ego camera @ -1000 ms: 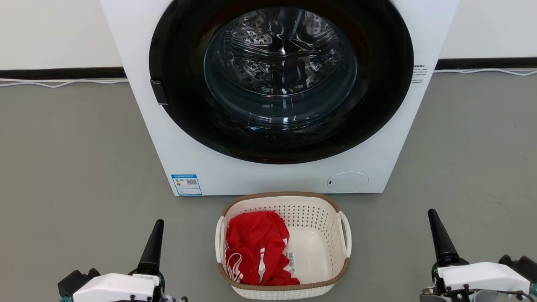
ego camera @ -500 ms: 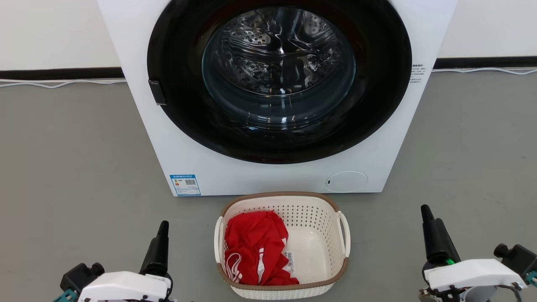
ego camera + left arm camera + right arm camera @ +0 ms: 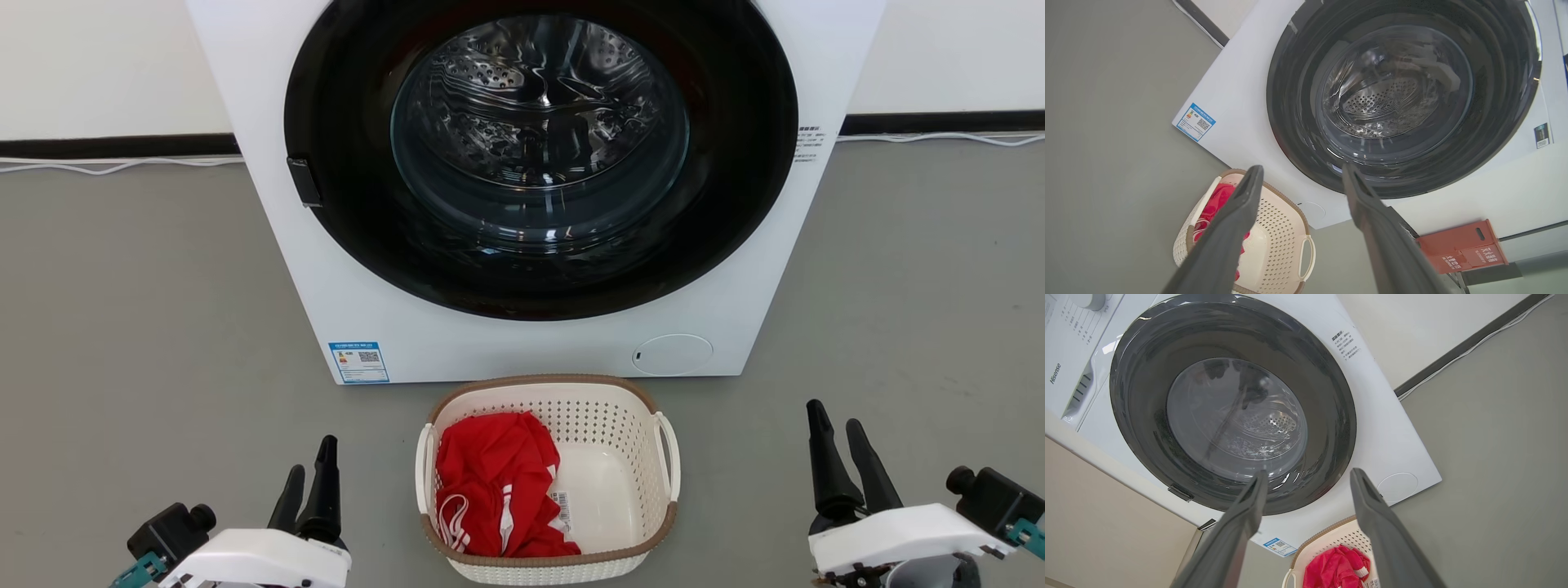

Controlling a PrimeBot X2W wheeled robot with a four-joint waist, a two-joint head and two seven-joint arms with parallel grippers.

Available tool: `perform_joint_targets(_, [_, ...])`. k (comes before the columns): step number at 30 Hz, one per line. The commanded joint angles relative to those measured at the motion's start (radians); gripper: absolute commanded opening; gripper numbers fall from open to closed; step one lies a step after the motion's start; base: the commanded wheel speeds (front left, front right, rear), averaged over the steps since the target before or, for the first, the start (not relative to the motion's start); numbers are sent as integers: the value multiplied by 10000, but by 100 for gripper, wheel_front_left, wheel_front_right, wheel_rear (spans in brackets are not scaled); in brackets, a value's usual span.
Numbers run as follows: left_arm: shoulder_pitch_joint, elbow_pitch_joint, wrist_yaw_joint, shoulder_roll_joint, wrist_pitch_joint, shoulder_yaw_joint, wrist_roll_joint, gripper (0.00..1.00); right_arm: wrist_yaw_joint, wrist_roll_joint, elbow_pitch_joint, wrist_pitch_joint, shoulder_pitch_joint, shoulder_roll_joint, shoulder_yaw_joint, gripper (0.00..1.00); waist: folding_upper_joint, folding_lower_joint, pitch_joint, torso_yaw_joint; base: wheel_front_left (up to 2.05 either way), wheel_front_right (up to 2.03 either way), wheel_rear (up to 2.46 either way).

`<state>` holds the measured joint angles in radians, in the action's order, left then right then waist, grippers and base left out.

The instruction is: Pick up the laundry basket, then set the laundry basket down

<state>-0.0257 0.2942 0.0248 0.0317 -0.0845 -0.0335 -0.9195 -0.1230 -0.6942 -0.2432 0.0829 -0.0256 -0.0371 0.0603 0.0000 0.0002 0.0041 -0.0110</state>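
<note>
— Start your notes with your left gripper (image 3: 312, 454). Fingers (image 3: 325, 490)?
— Two, long and black, cone-shaped, narrowing to blunt tips. In your wrist views they read matte dark grey, with flat inner faces.
— What's behind them?
— A glossy white housing (image 3: 261, 559) with rounded edges. A black block (image 3: 173, 527) with a round knob juts off its outer side, and a teal fitting (image 3: 135, 566) sits below that.
— Your right gripper (image 3: 833, 414)?
— Same build, mirrored: a white shell (image 3: 906, 529), a black knobbed block (image 3: 992, 496) and a teal clip (image 3: 1027, 535). You have small dark hardware (image 3: 853, 576) under the shell's lower edge.
</note>
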Motion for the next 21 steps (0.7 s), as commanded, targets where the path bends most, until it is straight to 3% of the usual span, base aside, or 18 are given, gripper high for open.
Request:
perform_joint_targets(1, [-107,-288,-74,84,-144,127,251,100,-43,293,235,186,-265,-123,-165,100,0,-1,-5,-1,0,0,0])
perform_joint_targets(21, [4,-376,-438,123,-772,114,2930,100,-56,3022,14,803,-257,-120,-222,100,0,-1,14,-23,0,0,0])
